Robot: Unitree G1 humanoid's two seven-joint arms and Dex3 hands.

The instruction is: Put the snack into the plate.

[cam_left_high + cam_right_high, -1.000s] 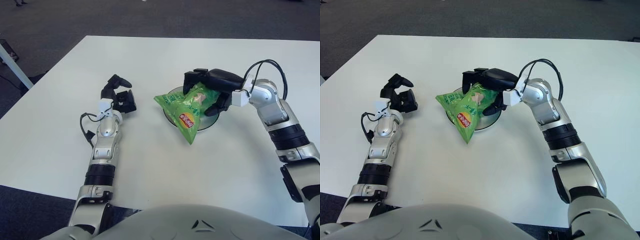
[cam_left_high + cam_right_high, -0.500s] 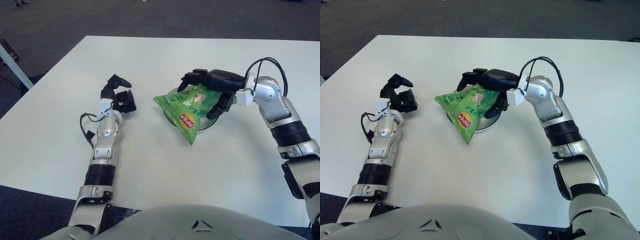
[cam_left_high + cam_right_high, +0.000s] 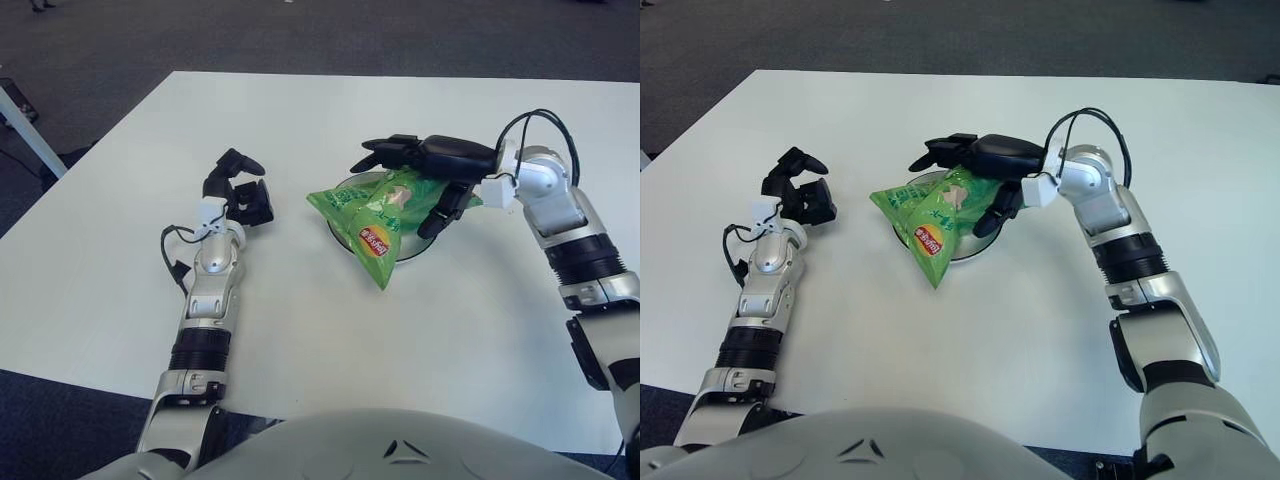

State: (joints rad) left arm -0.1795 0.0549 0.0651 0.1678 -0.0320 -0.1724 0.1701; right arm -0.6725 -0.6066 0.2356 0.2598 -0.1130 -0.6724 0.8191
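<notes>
The black three-fingered right hand hangs over the far right part of the green crinkled snack bag, its fingers spread and reaching left above the bag's far edge, with one digit angled down at the bag's right side. Whether any fingertip touches the foil cannot be told; nothing is pinched, and the bag shows below the palm rather than inside a closed grip. The palm covers the far right corner of the bag.

The bag lies across the round shallow silvery plate, which sits on the white table slightly right of centre. Only the plate's near right and near left rim and a sliver at its far left edge show; the rest is hidden under the bag. The bag's near pointed end, below its red and yellow label, hangs over the plate's near edge and reaches the table top. The label's print is too small to read.

Well apart to the left, the black left hand shows above the table with its fingers loosely curled around nothing; whether it touches the surface cannot be told.

The right arm runs off the right edge of the left eye view, its black cable looping above the wrist.
</notes>
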